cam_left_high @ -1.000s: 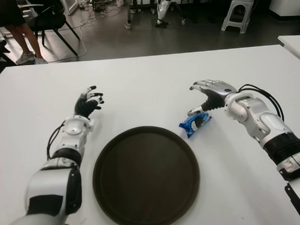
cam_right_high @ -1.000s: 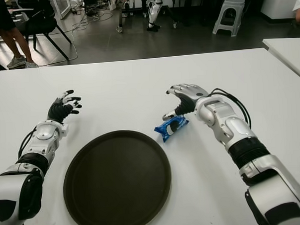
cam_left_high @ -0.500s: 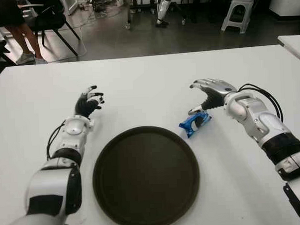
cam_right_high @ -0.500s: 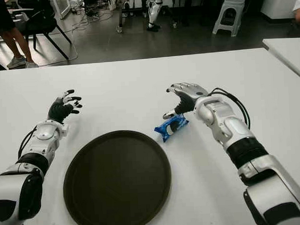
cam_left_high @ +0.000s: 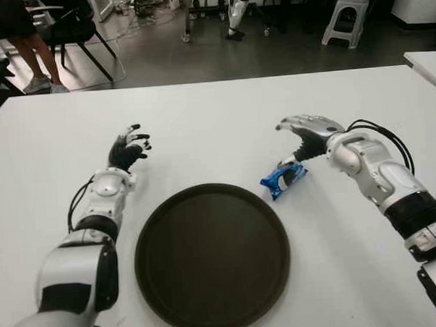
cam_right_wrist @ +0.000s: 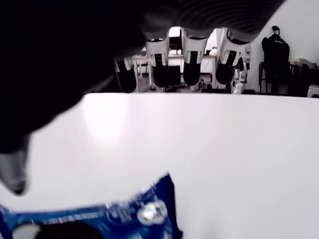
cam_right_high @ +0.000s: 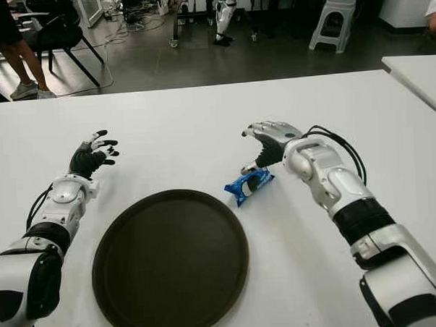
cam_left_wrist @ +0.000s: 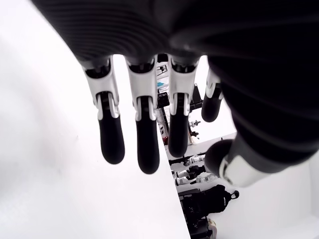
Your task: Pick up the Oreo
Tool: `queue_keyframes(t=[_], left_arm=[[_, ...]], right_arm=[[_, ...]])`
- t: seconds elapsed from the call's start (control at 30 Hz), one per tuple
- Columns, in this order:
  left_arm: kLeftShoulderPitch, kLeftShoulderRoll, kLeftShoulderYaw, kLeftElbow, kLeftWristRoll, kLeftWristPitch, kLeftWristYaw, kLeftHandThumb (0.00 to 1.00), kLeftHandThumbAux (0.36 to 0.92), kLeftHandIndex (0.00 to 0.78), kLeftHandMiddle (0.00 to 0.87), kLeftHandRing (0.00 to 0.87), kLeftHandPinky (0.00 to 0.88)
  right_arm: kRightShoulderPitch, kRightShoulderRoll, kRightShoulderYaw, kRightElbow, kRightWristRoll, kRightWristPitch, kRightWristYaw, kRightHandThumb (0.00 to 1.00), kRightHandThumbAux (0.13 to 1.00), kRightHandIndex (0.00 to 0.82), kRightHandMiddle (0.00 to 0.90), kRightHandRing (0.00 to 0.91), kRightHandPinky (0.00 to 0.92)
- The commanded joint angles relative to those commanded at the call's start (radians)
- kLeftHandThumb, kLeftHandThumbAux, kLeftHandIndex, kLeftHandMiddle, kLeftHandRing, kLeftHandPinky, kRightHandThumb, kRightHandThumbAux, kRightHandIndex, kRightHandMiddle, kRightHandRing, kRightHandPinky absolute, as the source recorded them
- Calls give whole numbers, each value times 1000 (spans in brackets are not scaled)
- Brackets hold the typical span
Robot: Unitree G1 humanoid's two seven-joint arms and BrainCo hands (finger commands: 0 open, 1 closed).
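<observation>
Hovering just behind the Oreo (cam_left_high: 283, 179), the right robot hand (cam_left_high: 304, 134) has its fingers spread and arched, holding nothing, while its thumb tip now reaches down close to the packet's far end. Compared with a second ago the change is small: the wrist has drifted slightly to the right and the thumb has dropped nearer the wrapper, so the hand looks to be settling into a pinch rather than travelling. The blue packet lies flat on the white table (cam_left_high: 224, 127), just off the upper right rim of the dark round tray (cam_left_high: 152, 231), and has not shifted. From the right wrist view the wrapper sits under the palm with the fingertips (cam_right_wrist: 192, 74) clear beyond it. The left robot hand (cam_left_high: 128, 148) shows beside the tray's upper left, open and idle. Next, I judge, comes lowering and closing around the packet; nothing is grasped yet.
</observation>
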Motion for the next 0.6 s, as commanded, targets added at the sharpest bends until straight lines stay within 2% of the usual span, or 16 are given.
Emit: queue_keyframes(t=[0.2,0.37,0.6], left_arm=[[0,1,-5,-1,6,-4,2,498,659,141,293,348,388],[-1,1,-6,-1,7,-4,1,494,660,138,284,342,390],[-1,1,-8,0,10,0,8,486,653,138,280,343,393]], right_arm=[[1,4,-4,3,9,3,-7,136,503,0,4,5,27],[9,9,-13,-8,13,23,-17,28,491,0,30,29,44],[8,12,-18,7,31,5,-35,2,497,27,82,80,65]])
